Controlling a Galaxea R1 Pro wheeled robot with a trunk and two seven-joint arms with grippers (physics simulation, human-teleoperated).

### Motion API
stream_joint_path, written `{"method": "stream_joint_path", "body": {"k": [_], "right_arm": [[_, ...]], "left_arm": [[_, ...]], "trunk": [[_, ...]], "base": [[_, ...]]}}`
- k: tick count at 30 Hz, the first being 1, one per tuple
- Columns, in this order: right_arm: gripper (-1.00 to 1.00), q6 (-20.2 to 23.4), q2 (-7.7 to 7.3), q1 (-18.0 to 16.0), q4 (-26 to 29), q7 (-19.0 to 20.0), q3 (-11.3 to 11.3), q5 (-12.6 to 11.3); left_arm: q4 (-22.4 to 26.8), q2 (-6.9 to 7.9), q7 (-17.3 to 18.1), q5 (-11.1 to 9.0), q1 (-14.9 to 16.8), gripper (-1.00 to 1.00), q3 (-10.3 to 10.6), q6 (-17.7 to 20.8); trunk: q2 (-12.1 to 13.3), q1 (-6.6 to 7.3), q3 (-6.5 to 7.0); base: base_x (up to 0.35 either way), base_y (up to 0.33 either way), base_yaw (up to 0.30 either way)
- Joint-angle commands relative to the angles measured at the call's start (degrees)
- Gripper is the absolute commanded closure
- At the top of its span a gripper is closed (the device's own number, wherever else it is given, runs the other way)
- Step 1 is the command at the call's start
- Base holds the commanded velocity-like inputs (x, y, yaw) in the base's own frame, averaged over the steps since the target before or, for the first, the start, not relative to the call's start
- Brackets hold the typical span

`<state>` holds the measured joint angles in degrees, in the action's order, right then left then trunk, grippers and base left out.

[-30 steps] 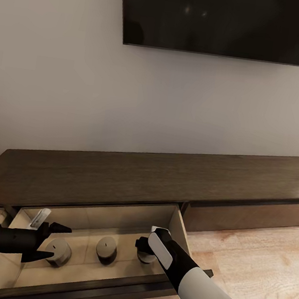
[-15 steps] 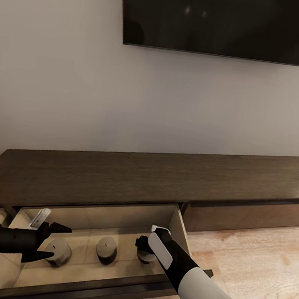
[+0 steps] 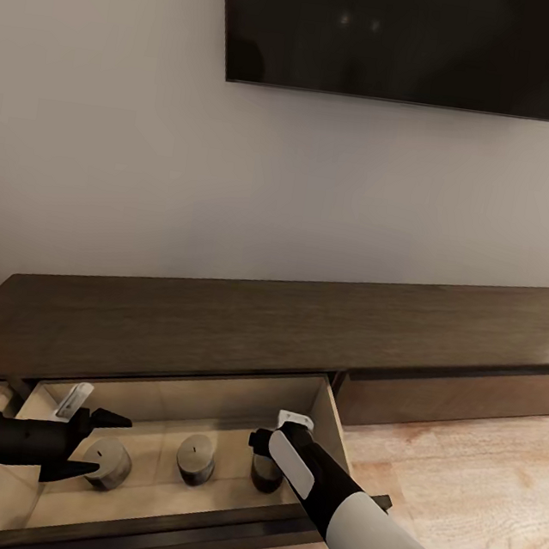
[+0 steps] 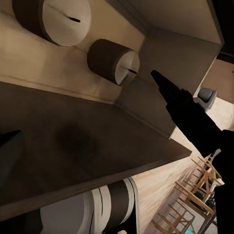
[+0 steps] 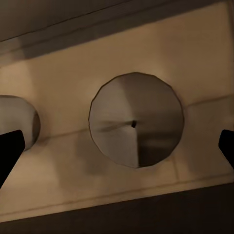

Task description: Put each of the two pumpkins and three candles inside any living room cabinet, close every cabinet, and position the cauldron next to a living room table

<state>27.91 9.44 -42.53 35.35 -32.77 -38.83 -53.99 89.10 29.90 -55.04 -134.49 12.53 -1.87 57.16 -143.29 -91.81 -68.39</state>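
Three candles [image 3: 196,458] stand spaced along the open drawer [image 3: 206,400] of the cabinet [image 3: 302,330], with bare floor between them and behind. The right claw [image 3: 266,457] hangs spread over the rightmost candle, the drawer's side wall just beside it.

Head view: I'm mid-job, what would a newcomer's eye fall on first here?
The open drawer of the long dark cabinet, with three candles standing in a row on its pale floor. The left gripper hovers open beside the left one; the right gripper is open above the right one. A big black TV hangs above.
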Motion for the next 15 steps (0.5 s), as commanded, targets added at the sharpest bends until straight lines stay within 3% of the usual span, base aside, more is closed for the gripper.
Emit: {"method": "stream_joint_path", "body": {"k": [1, 5, 15], "right_arm": [[-1.0, 0.1, -0.04, 0.0, 0.1, -0.5, -0.3, -0.4], [-1.0, 0.2, -0.02, 0.0, 0.1, -0.5, -0.3, -0.4], [-1.0, 0.5, 0.0, -0.1, 0.1, -0.5, -0.2, -0.4]], "left_arm": [[0.0, -0.01, -0.6, -0.5, 0.0, -1.0, -0.1, 0.1], [0.0, -0.02, -0.6, -0.5, 0.0, -1.0, -0.1, 0.1], [-0.3, 0.07, -0.7, -0.5, 0.0, -1.0, -0.1, 0.1]], "trunk": [[0.0, 0.04, 0.17], [0.0, 0.14, 1.06], [4.1, 2.34, 2.85]], "base": [[0.0, 0.0, 0.0], [0.0, 0.0, 0.0], [0.0, 0.0, 0.0]]}}
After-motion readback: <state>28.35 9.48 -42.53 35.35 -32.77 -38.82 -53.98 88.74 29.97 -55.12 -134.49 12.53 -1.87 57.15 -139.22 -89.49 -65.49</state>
